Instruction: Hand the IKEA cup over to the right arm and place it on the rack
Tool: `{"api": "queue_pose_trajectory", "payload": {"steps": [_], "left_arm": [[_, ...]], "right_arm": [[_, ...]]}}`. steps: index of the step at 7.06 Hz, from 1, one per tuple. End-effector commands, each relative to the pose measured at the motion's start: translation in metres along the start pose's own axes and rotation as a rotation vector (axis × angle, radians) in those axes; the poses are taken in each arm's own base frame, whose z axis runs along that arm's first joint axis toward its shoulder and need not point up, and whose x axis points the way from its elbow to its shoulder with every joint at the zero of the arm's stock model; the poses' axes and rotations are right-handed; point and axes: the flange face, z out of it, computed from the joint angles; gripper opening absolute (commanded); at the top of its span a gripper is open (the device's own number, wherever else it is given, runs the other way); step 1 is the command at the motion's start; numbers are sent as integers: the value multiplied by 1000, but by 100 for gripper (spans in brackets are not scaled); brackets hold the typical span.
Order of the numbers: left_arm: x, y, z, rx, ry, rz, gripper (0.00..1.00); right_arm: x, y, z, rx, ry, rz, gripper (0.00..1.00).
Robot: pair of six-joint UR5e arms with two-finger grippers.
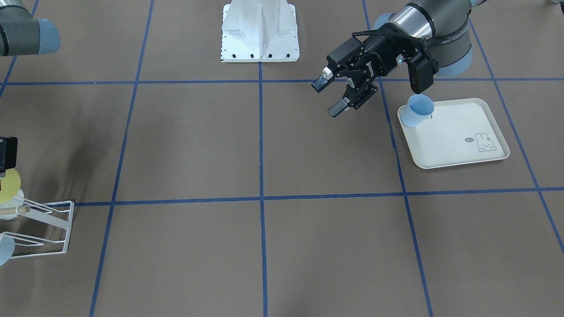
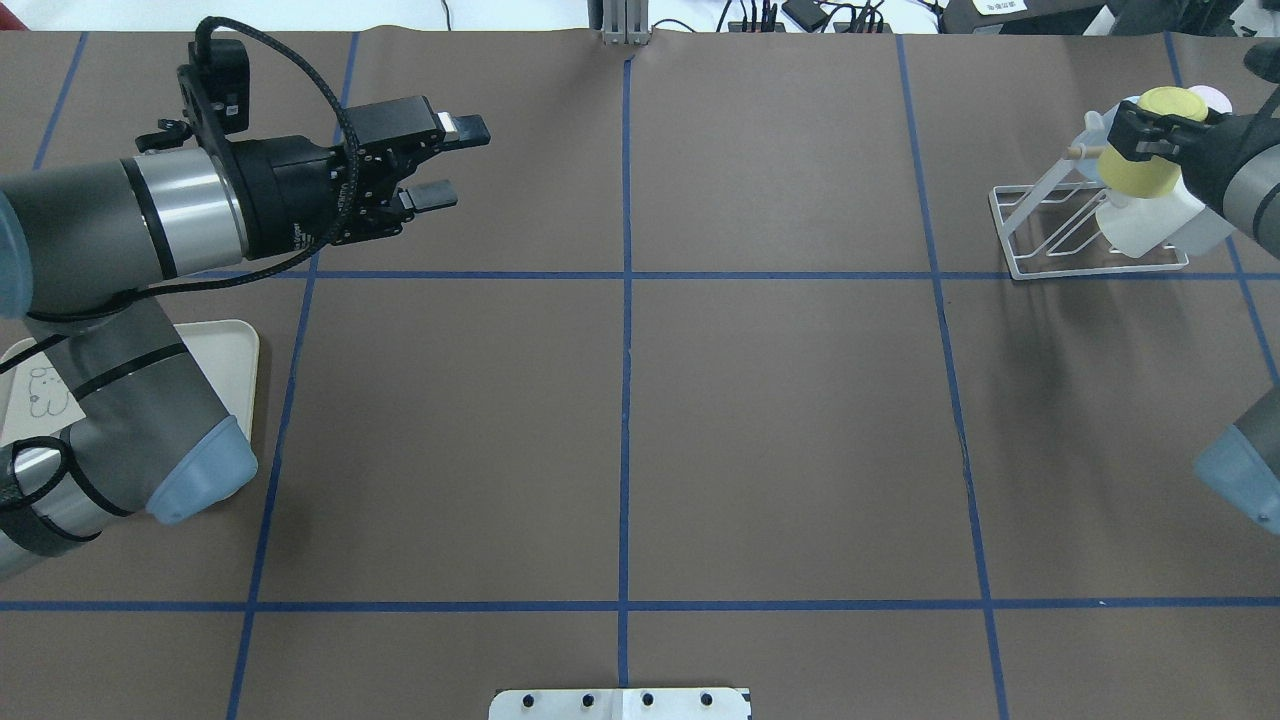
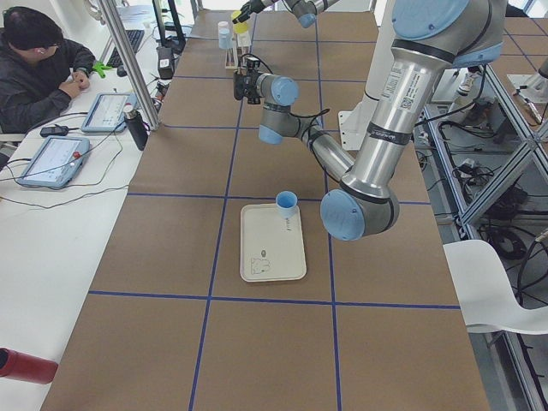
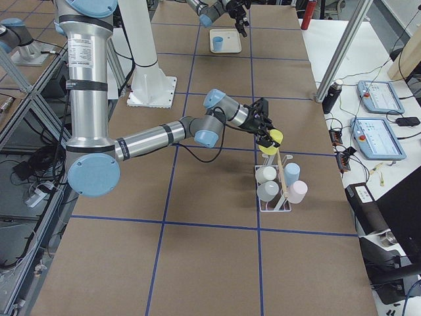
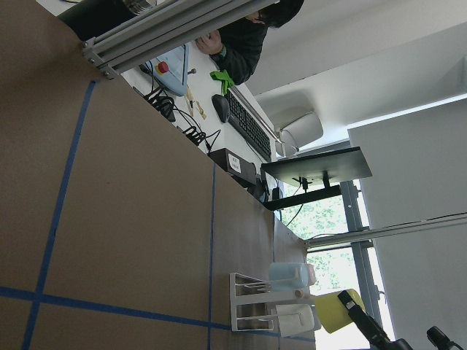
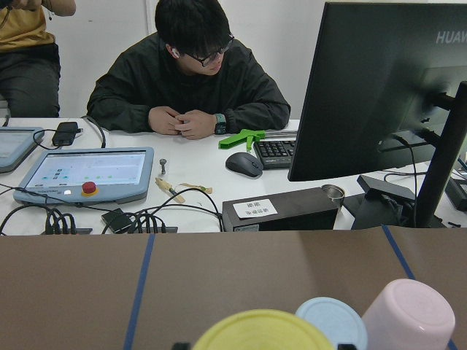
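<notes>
Yellow cup (image 2: pixel 1140 165), pinched in the right pincer (image 2: pixel 1150 135), hangs above the rack (image 2: pixel 1055 232), just beside a racked white cup (image 2: pixel 1135 225). Sound placement probably means lowering it onto a free prong, clear of the wooden rod (image 2: pixel 1085 152), before release. Left pincer (image 2: pixel 455 162): spread, empty, well apart.

Matt yellow plastic cup (image 2: pixel 1135 170); white wire rack (image 2: pixel 1060 235); matt brown paper tabletop (image 2: pixel 780 430).

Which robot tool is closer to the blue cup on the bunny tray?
Left. The left tool hangs open beside the tray, a little way from the blue cup. The right tool is far across the table at the rack, shut on a yellow cup.
</notes>
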Motion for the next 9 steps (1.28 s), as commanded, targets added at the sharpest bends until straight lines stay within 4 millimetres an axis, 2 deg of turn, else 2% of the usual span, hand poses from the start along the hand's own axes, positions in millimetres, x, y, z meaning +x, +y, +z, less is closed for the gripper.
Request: {"api": "queue_pose_trajectory", "payload": {"steps": [1,3,8,9], "left_arm": [[1,0,-1,-1,1,1,100],[-1,0,-1,1,-2,0,100],[1,0,-3,0,3,-1,100],[1,0,-3,0,3,-1,100]], "right_arm": [[7,10,11,-20,20,-6,0],[14,21,26,-41,42,-9,0],[6,32,25,-124,-18,-2,0],[8,32,26,-127,-14,-2,43]]}}
